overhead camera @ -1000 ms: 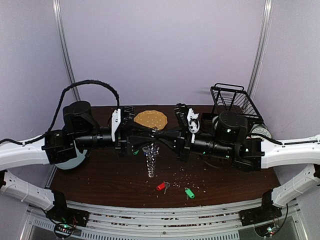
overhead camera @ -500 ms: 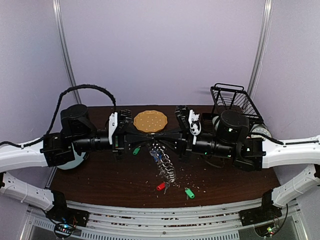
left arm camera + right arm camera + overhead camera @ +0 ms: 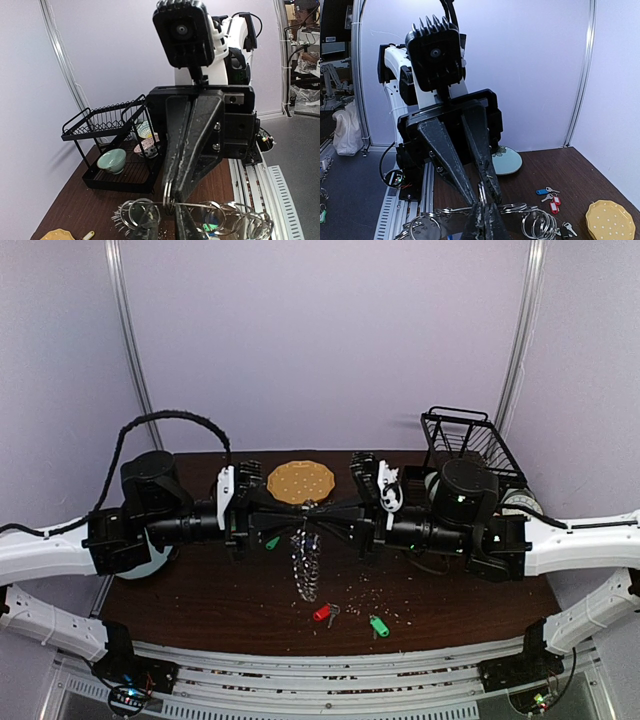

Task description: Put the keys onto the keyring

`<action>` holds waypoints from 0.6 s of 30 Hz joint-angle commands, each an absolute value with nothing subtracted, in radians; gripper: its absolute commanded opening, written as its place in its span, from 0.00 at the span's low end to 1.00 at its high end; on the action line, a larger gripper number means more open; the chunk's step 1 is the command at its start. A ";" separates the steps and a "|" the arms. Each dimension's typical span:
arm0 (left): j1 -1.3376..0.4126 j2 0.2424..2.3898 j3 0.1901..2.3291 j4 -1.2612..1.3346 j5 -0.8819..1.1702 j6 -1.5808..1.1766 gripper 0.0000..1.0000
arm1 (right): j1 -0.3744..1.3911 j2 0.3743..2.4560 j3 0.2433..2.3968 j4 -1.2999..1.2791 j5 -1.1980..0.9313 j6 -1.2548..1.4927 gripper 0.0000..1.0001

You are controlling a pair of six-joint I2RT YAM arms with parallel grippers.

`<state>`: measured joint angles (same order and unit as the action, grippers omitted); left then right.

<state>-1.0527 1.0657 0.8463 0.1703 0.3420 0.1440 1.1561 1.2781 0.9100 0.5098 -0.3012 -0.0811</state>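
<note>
The keyring (image 3: pixel 305 562), a wire ring strung with small split rings and keys, hangs over the table below the spot where both grippers meet. My right gripper (image 3: pixel 315 508) is shut on one split ring (image 3: pixel 481 192) of it, and its shut tips show in its own wrist view (image 3: pixel 484 212). My left gripper (image 3: pixel 301 506) faces it. Its fingers (image 3: pixel 187 222) stand a little apart on either side of that split ring (image 3: pixel 170 192), with the wire crossing them. Loose keys lie on the table: red tag (image 3: pixel 321 612), green tag (image 3: pixel 379 626), another green tag (image 3: pixel 272 541), and blue (image 3: pixel 541 191) and red (image 3: pixel 554 200).
A yellow-orange round plate (image 3: pixel 300 480) lies behind the grippers. A black dish rack (image 3: pixel 470 445) with bowls (image 3: pixel 111 161) stands at the back right. A pale blue plate (image 3: pixel 150 558) lies under the left arm. Crumbs dot the table's front.
The hanging keyring swung to the right half a second ago and now hangs straight down again. The left arm shifted slightly left early on. Both grippers stay joined at the centre.
</note>
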 commanded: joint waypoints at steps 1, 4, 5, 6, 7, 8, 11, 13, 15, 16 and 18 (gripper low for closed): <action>-1.048 1.061 0.830 0.258 0.357 0.157 0.13 | 1.156 1.271 0.951 0.559 -0.335 -0.089 0.00; -1.048 1.057 0.824 0.268 0.370 0.162 0.10 | 1.157 1.275 0.957 0.552 -0.339 -0.092 0.00; -1.048 1.058 0.824 0.268 0.367 0.162 0.10 | 1.156 1.275 0.958 0.549 -0.339 -0.097 0.00; -1.048 1.058 0.824 0.270 0.367 0.163 0.11 | 1.156 1.276 0.960 0.543 -0.339 -0.101 0.00; -1.048 1.058 0.824 0.272 0.367 0.162 0.14 | 1.156 1.277 0.961 0.538 -0.339 -0.105 0.00; -1.048 1.060 0.824 0.274 0.370 0.162 0.19 | 1.155 1.278 0.962 0.537 -0.339 -0.107 0.00; -1.048 1.062 0.827 0.276 0.371 0.161 0.14 | 1.156 1.279 0.965 0.537 -0.347 -0.109 0.00; -1.048 1.062 0.825 0.278 0.377 0.164 0.07 | 1.156 1.280 0.968 0.535 -0.347 -0.112 0.00; -1.048 1.063 0.822 0.276 0.378 0.166 0.00 | 1.158 1.280 0.968 0.530 -0.346 -0.118 0.00; -1.048 1.063 0.822 0.271 0.375 0.170 0.00 | 1.157 1.279 0.969 0.526 -0.345 -0.120 0.00; -1.048 1.058 0.820 0.262 0.367 0.177 0.00 | 1.158 1.276 0.974 0.506 -0.345 -0.131 0.00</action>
<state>-1.0527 1.0657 0.8284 0.2161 0.3683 0.1604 1.1522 1.2812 0.9295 0.4885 -0.3225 -0.1089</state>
